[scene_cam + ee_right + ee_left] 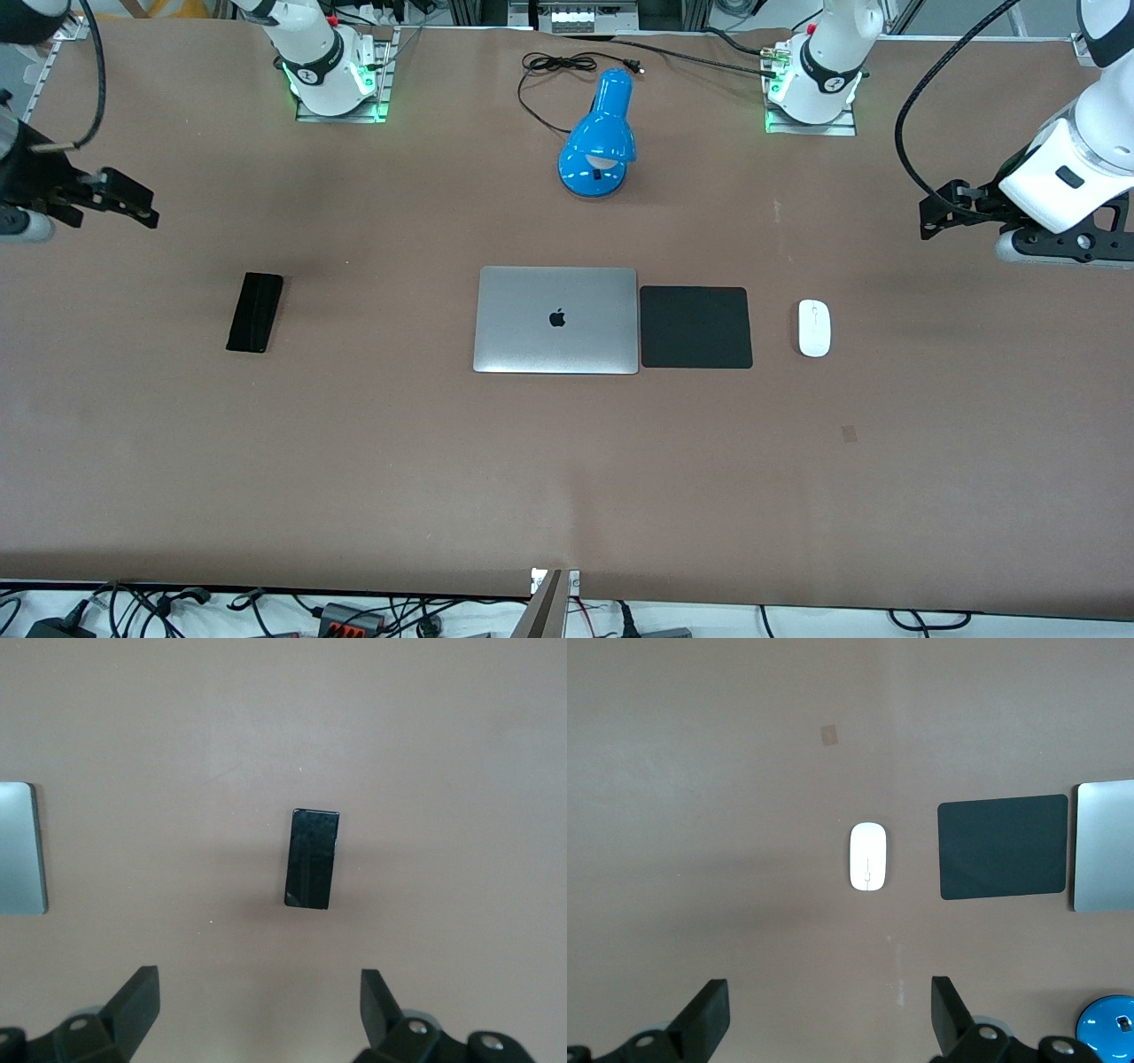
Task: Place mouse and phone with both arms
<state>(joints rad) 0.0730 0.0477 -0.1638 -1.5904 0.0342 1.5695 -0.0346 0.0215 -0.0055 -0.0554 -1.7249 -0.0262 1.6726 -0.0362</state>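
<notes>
Both tools are held spread apart and empty above the table [354, 461]; the left tool [830, 1020] is raised over the table's left-arm end, near the mouse [814, 328] lying beside the black pad [695, 327]; the right tool [260, 1014] is raised over the right-arm end, near the phone [255, 312]; a closed laptop [556, 320] is set touching the pad.

We see the table [354, 461] evenly and brightly lit from above, with soft, faint shadows only. A dim smudge of shadow lies beside the phone [254, 312] and a thin one hugs the mouse [814, 328]. The laptop [556, 320] lid shines pale without hard glare. Green lights glow at both arm bases along the top edge. Both wrist views are sharp in the middle, slightly darker toward their corners.
</notes>
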